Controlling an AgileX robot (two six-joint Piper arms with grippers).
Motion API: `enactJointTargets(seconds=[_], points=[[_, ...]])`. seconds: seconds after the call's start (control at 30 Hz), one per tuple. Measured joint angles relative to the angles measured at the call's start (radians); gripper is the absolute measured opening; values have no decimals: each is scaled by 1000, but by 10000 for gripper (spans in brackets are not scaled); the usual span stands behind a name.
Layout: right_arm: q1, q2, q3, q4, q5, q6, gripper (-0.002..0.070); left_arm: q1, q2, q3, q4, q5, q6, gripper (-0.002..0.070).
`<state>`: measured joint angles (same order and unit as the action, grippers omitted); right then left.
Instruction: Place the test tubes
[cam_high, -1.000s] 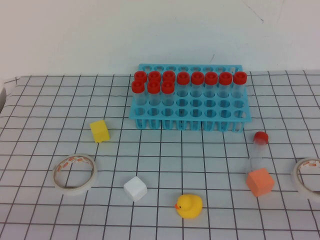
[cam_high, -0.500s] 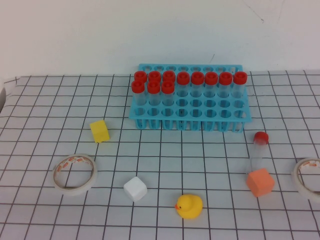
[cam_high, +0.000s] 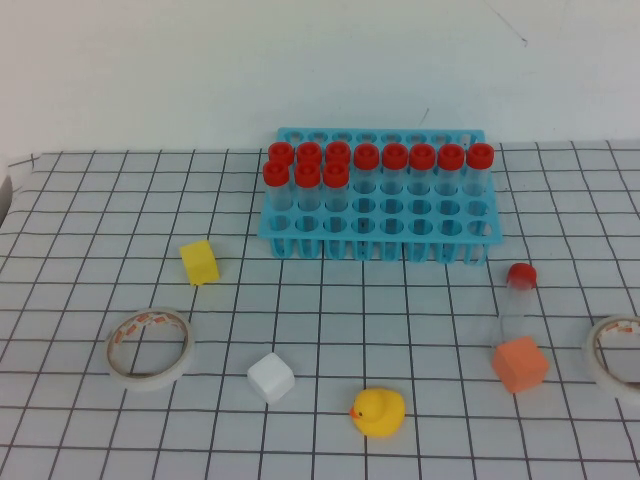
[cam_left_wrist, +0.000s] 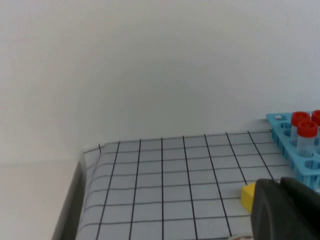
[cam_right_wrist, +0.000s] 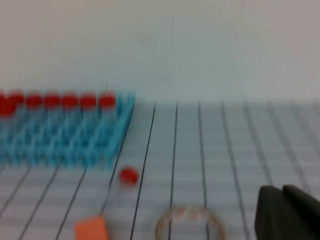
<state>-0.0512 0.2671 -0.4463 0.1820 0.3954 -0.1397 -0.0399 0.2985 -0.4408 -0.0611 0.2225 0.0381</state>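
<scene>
Grid-lined white desk (cam_high: 90, 200) with a blue plastic tube rack (cam_high: 380, 245) holding eleven red-capped tubes.
One loose clear red-capped test tube (cam_high: 517, 300) lies right of the rack's front, its near end behind an orange cube (cam_high: 520, 365). The left end effector (cam_left_wrist: 285, 210) and right end effector (cam_right_wrist: 290, 212), both pressed together, show only in the wrist views.

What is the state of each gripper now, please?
Left gripper: closed, empty, parked at the left, outside the high view.
Right gripper: closed, empty, parked at the right, outside the high view.

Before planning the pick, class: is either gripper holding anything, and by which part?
Nothing is held. The left gripper and right gripper are shut and empty, raised at the table's sides; the loose test tube lies untouched.
</scene>
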Motion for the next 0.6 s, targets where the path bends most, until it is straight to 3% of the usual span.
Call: enactJointTargets(seconds=[0.17, 0.43, 0.5, 0.6], points=[[0, 241, -41, 105, 146, -103, -1, 0, 54, 0, -55, 33, -21, -1], [0, 669, -133, 428, 220, -503, -1, -39, 116, 0, -97, 230, 4, -1], [0, 766, -162, 509, 220, -613, -1, -49, 149, 0, -145, 288, 62, -1], [8, 952, -241, 638, 231, -777, -1, -70, 212, 0, -338, 366, 309, -1]])
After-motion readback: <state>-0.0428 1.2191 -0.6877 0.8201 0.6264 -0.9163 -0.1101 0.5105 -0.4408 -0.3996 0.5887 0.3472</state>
